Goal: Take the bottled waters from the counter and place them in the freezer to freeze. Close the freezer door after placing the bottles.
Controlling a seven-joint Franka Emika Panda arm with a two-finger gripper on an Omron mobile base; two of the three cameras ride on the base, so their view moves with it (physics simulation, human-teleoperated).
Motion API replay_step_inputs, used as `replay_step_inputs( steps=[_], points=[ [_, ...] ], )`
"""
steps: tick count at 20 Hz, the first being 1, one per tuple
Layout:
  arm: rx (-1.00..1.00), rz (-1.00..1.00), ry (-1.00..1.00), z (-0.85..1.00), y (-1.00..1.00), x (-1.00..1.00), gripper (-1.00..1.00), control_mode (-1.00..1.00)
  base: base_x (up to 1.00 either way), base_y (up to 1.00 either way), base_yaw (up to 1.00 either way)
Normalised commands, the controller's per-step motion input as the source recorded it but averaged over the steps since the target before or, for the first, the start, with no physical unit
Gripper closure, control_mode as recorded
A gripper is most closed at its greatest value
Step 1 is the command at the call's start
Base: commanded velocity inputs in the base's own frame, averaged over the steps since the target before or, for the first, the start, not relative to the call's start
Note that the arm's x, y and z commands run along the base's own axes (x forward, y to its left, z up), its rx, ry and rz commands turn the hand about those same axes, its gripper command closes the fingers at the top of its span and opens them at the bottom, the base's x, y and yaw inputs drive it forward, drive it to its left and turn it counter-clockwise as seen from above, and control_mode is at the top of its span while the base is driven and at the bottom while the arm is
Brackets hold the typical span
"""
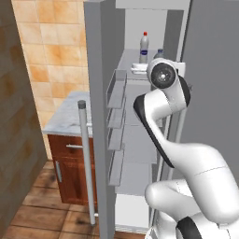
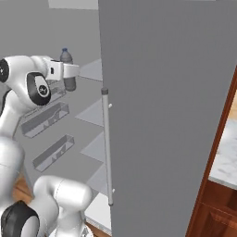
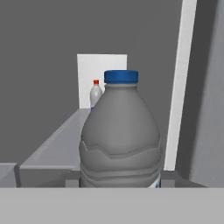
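Observation:
A bottled water (image 3: pixel 120 140) with a blue cap stands upright right in front of the hand camera. My gripper (image 2: pixel 69 76) is shut on it in front of the open freezer (image 1: pixel 140 140), short of an upper shelf (image 3: pixel 57 148). In the left base view this bottle (image 1: pixel 159 52) peeks out behind my wrist. The other bottled water (image 1: pixel 144 46), red-capped with a blue label, stands upright at the back of that shelf, also seen as a small bottle (image 3: pixel 96 94) in the hand view. The freezer door (image 1: pixel 95 116) stands wide open to the left. The held bottle is not on the shelf.
The open door carries several bins (image 1: pixel 116 88) inside and a long bar handle (image 1: pixel 85 158). The counter (image 1: pixel 70 119) on brown cabinets lies left of it. The plain grey twin door (image 2: pixel 171 115) is shut on the right, with more counter (image 2: pixel 227 157) beyond.

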Motion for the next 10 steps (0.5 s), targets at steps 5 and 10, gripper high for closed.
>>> replay_step_inputs(
  steps=[5, 10],
  points=[
    [0.00, 0.00, 0.00, 0.05, -0.01, 0.38, 1.00, -1.00, 0.00, 0.00, 0.00],
    [0.02, 0.00, -0.08, 0.00, -0.12, 0.36, 1.00, -1.00, 0.00, 0.00, 0.00]
  ],
)
